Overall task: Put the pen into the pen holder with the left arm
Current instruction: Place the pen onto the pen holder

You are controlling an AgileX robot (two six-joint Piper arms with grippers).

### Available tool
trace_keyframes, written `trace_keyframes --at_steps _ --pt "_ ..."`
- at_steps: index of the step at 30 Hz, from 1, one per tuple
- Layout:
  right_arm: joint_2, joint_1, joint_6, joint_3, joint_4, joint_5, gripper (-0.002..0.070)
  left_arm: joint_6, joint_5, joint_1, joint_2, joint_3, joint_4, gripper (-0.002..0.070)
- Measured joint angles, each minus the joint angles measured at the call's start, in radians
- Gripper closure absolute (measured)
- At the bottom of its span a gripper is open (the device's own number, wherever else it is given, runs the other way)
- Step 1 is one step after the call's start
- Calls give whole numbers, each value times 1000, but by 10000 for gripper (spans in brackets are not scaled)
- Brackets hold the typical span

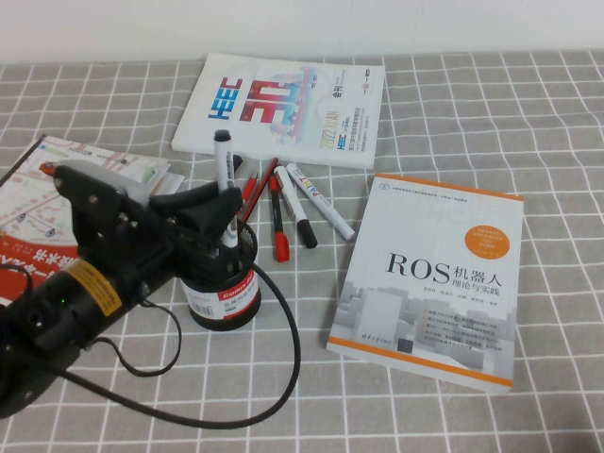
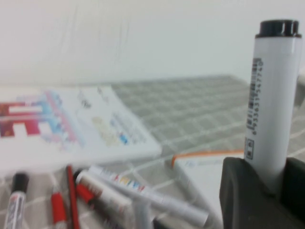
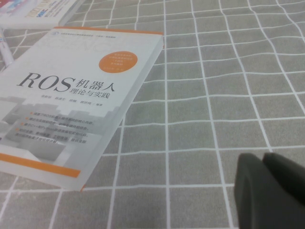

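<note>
The left gripper (image 1: 222, 219) pinched the pen (image 1: 225, 175) upright, cap uppermost, directly over the pen holder (image 1: 225, 293); the pen's lower end was hidden behind the fingers; the right gripper (image 3: 271, 191) hovered over the tablecloth (image 3: 228, 95), shut and empty.

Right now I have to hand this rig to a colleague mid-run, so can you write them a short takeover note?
Left gripper: shut on the pen, holding it upright, cap up, directly over the pen holder.
Right gripper: parked away from the work, over bare tablecloth beside the ROS book; nothing is held.
Pen's lower end is hidden behind the fingers, so how far it sits inside the holder cannot be told.
Done: pen picked up and brought to the holder.
Left: lower if needed, release the pen into the holder, withdraw the left arm.
Spare markers lie behind the holder; leave them.
</note>
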Motion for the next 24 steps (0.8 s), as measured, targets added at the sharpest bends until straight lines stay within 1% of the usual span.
trace_keyframes --at_steps 5,18,21,24 --pt "0 0 0 0 0 0 691 30 42 0 37 -16 24 566" --pt "0 0 0 0 0 0 691 58 122 0 52 -17 25 564" --pt "0 0 0 0 0 0 691 65 132 0 52 -17 20 518" --pt "0 0 0 0 0 0 691 66 150 0 52 -17 -3 447"
